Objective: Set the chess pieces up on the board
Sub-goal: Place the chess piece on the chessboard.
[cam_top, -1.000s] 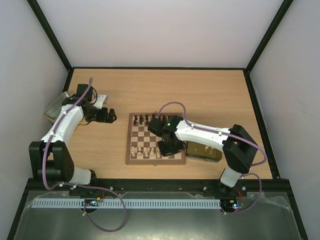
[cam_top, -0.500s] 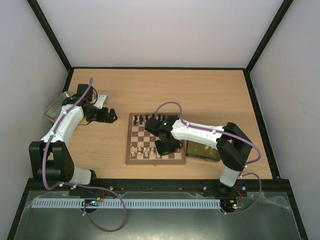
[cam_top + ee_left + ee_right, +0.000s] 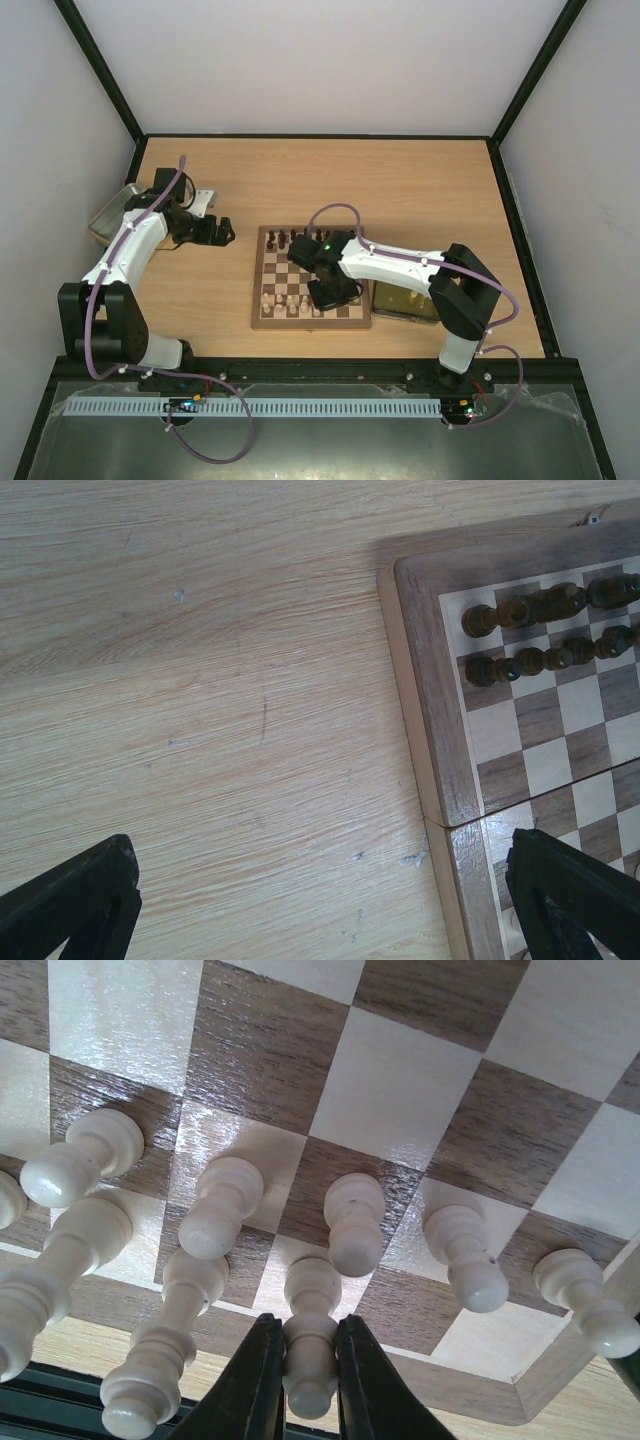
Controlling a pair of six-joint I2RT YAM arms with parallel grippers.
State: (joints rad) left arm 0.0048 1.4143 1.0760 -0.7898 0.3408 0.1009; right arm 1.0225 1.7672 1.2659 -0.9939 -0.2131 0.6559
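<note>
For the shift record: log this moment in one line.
right gripper: shut on cream piece, near row of board | left gripper: open over table beside board | dark pieces: lined up at far edge

A light wooden table (image 3: 400, 180) fills the enclosure. Plain pale walls (image 3: 320, 60) rise behind it and on both sides, edged by black frame bars (image 3: 112, 85). Even light falls on the table, and a white slotted strip (image 3: 300, 408) runs just beyond its near edge.
</note>
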